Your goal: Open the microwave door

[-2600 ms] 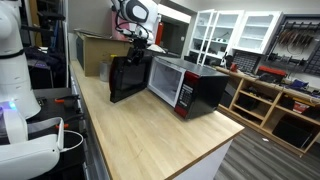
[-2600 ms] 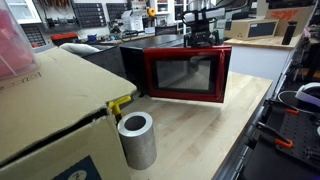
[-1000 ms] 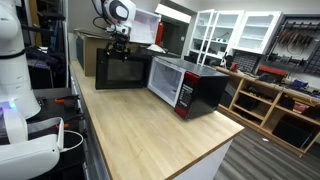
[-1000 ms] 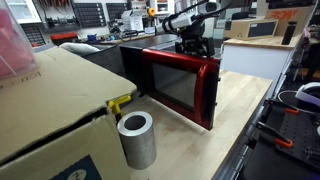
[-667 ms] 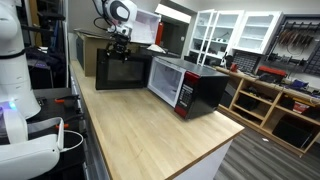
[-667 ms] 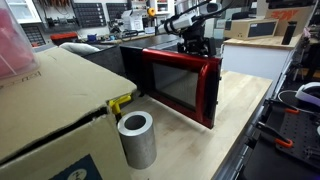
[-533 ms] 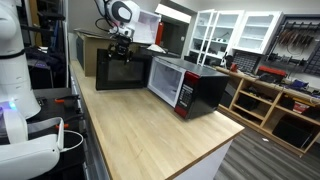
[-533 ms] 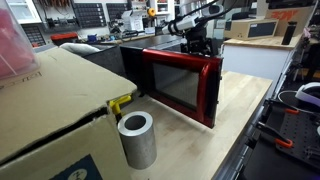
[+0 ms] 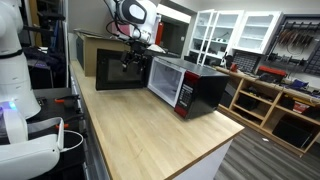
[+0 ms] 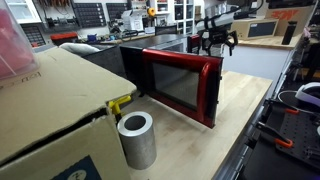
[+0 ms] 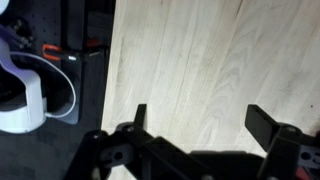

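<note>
The microwave point(image 9: 190, 85) stands on the wooden counter, black casing with a red front. Its door point(image 9: 118, 70) is swung wide open to the side and shows its black inner face. In an exterior view the door point(image 10: 182, 85) shows its red frame and dark window, with the black body point(image 10: 132, 60) behind it. My gripper point(image 9: 134, 58) hangs above the counter between the door and the oven body, clear of the door. It also shows in an exterior view point(image 10: 217, 42). In the wrist view my gripper point(image 11: 203, 120) is open and empty over bare wood.
A brown cardboard box point(image 9: 95, 45) stands behind the open door. A large cardboard box point(image 10: 50, 110) and a grey cylinder point(image 10: 136, 140) fill the near foreground. A white robot body point(image 9: 15, 75) stands beside the counter point(image 9: 150, 130). Shelving point(image 9: 270, 95) lies beyond.
The door swung further open. My gripper has since moved away from the door's edge, toward the oven body.
</note>
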